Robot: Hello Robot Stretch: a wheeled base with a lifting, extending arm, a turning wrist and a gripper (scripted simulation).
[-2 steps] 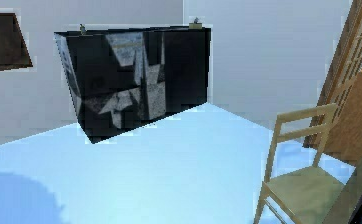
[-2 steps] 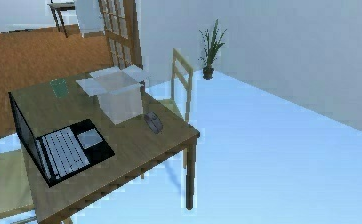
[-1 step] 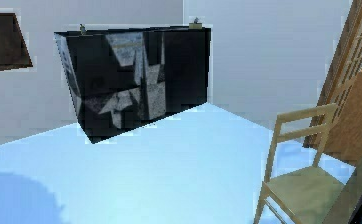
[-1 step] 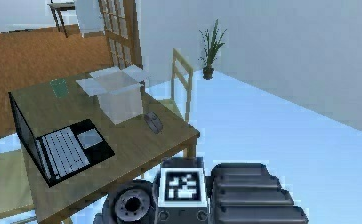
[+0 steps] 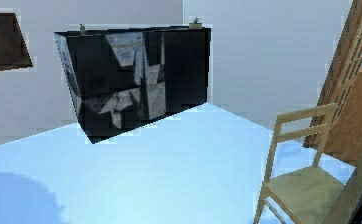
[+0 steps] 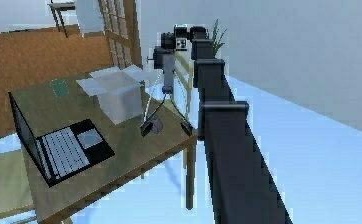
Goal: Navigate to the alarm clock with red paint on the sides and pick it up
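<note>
**A:** What is seen ahead?

**B:** A dark dresser (image 5: 134, 80) with grey patches is set against a white wall on a pale blue floor (image 5: 159, 170). A small blob (image 5: 82, 28) is seen on its top near the left end, and a second one near the right end. A dark framed picture (image 5: 7, 42) is hung at the forward view's left. A wooden chair (image 5: 304, 165) is placed at the lower right, before a wooden door (image 5: 351, 70).

**A:** Where is the alarm clock?

**B:** That cannot be told. Neither blob's shape can be made out.

**A:** And to the side?

**B:** A wooden table (image 6: 134, 152) is shown. An open laptop (image 6: 64, 145) is laid toward the arm side view's lower left, a white box (image 6: 119, 97) is stood mid-table, and its flaps are spread open. The arm (image 6: 229, 140) is stretched along the table's right edge. The gripper (image 6: 165, 122) is seen above the tabletop just right of the white box, its thin fingers (image 6: 154, 110) pointed downward. A potted plant (image 6: 217, 35) is seen beyond the arm's end.

**A:** Is anything held?

**B:** No, the fingers are set wide apart.
</note>
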